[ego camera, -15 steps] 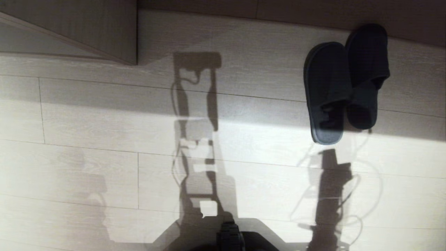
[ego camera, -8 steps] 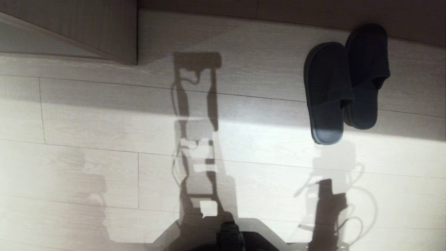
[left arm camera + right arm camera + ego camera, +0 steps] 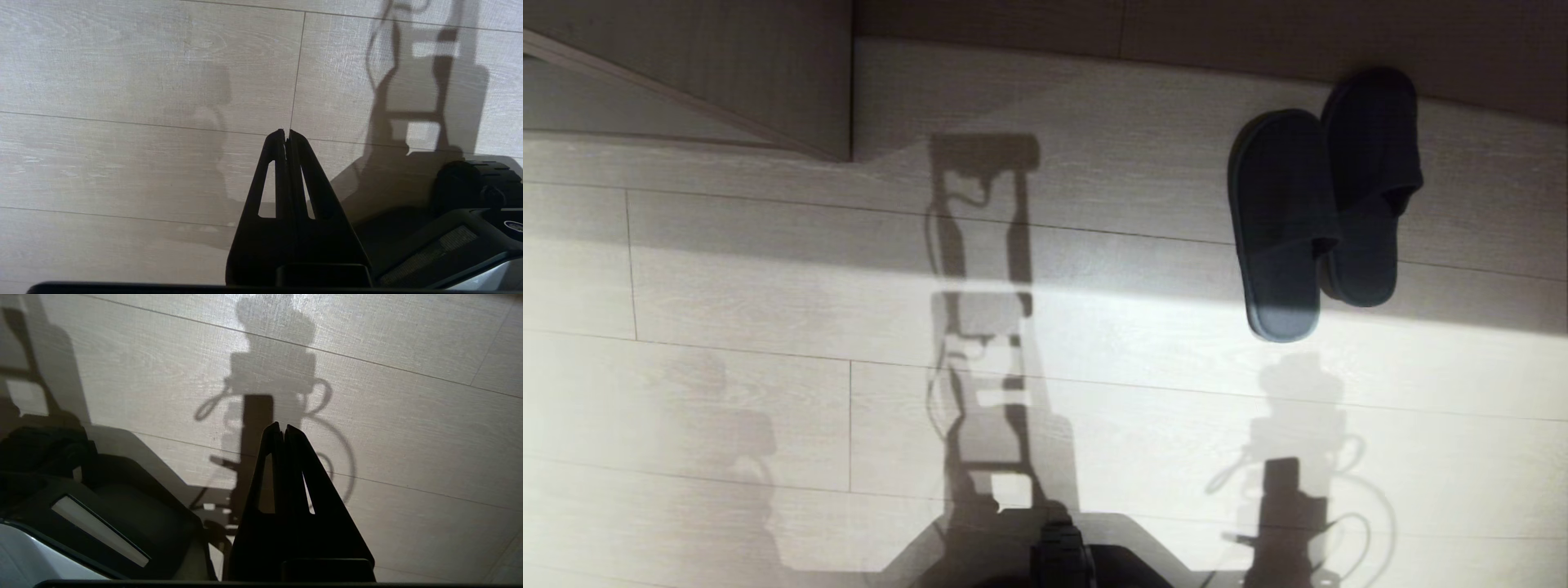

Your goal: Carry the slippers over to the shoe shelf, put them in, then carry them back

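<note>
The left gripper is hanging over bare floor with its jaws pressed tip to tip, holding nothing. The right gripper is doing the same, its jaws meeting at the tips with nothing between them, over pale planks crossed by its own shadow.

Neither gripper is showing in the head view; only their shadows are falling on the floor there, nearer the robot than the slippers. Each wrist view is catching a dark corner of the robot's base, but its outline is melting into shadow and is hard to make out.

The slippers are appearing only in the head view. They are lying side by side on the floor, toes pointing away from the robot, the right-hand one set a little farther away and tucked against its mate; whether one is overlapping the other is hard to tell in the dimness. Most of the pair is sitting in shade, with only the heel of the nearer slipper reaching into the sunlit strip.

Well to the left of the slippers, a beige wood-grain panel is running out of the picture, cut off by its edge.
</note>
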### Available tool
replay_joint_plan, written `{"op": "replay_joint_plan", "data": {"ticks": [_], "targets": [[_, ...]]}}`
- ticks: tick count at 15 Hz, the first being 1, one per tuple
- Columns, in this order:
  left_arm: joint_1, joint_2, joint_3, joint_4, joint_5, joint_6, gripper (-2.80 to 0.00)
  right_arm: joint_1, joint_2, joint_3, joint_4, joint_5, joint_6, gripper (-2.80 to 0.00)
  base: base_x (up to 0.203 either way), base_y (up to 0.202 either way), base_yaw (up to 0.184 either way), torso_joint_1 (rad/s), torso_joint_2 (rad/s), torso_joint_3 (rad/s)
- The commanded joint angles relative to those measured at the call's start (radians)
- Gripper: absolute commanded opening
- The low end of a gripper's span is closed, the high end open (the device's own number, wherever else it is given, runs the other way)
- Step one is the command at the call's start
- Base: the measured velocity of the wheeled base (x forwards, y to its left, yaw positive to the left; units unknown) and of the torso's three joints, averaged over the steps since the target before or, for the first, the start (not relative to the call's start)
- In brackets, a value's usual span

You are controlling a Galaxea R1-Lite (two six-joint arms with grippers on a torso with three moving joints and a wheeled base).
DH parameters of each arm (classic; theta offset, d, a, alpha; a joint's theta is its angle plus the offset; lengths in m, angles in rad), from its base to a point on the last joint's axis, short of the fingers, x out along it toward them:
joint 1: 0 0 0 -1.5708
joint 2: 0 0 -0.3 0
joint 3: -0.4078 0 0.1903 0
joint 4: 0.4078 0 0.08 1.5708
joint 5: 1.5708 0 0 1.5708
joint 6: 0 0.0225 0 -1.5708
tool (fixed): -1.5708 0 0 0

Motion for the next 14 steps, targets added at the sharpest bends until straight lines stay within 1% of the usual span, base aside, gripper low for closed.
{"op": "replay_joint_plan", "data": {"ticks": [1, 2, 14], "targets": [[0.001, 0.0, 0.0, -0.001, 0.001, -0.001, -2.8, 0.0, -0.003, 0.002, 0.0, -0.002, 0.014, -2.8, 0.0, 0.0, 0.0, 0.0, 0.0, 0.19], [0.0, 0.0, 0.0, -0.001, 0.001, -0.001, -2.8, 0.0, -0.003, 0.002, 0.0, -0.006, 0.023, -2.8, 0.0, 0.0, 0.0, 0.002, 0.01, 0.189], [0.001, 0.0, 0.0, -0.001, 0.003, -0.005, -2.8, 0.0, -0.003, 0.0, -0.001, -0.006, 0.023, -2.8, 0.0, 0.0, 0.0, 0.001, 0.0, 0.202]]}}
